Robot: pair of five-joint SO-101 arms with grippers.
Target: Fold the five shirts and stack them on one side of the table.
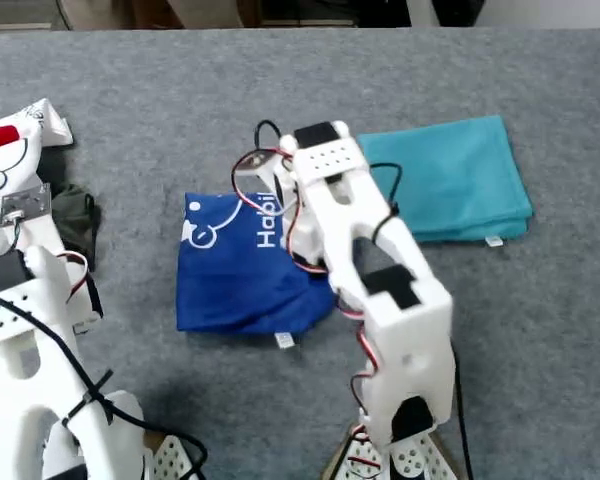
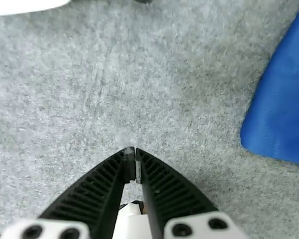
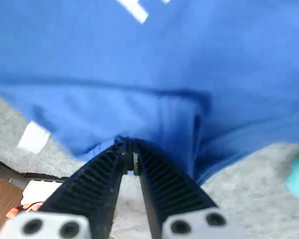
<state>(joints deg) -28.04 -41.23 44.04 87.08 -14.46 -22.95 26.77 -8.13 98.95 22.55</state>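
Nearest us, by the front-left corner of the grey surface (image 1: 540, 330), sits the left arm (image 1: 40, 350). Its gripper (image 2: 130, 151) hangs over bare grey, and the fingers (image 2: 162, 181) are pressed tight together, nothing between them. A blue edge lies off to one side of them.

Up from the middle of the front edge comes the right arm (image 1: 380, 270), stretched out over the blue shirt (image 1: 235, 275). That shirt lies folded at the centre of the surface, white print up, with a small white label (image 1: 285, 340) poking out at its front edge. The right gripper (image 3: 128, 149) is down at the shirt's border, fingers (image 3: 164, 184) closed to a narrow point with blue cloth creasing around the tips. Whether any fabric is caught between them, I cannot tell.

Further back, towards the right edge, a teal shirt (image 1: 450, 180) lies neatly folded, well apart from the blue one. Over at the far-left edge a white shirt (image 1: 10, 160) with red on it lies bunched, and a dark shirt (image 1: 75, 215) is crumpled right beside it.
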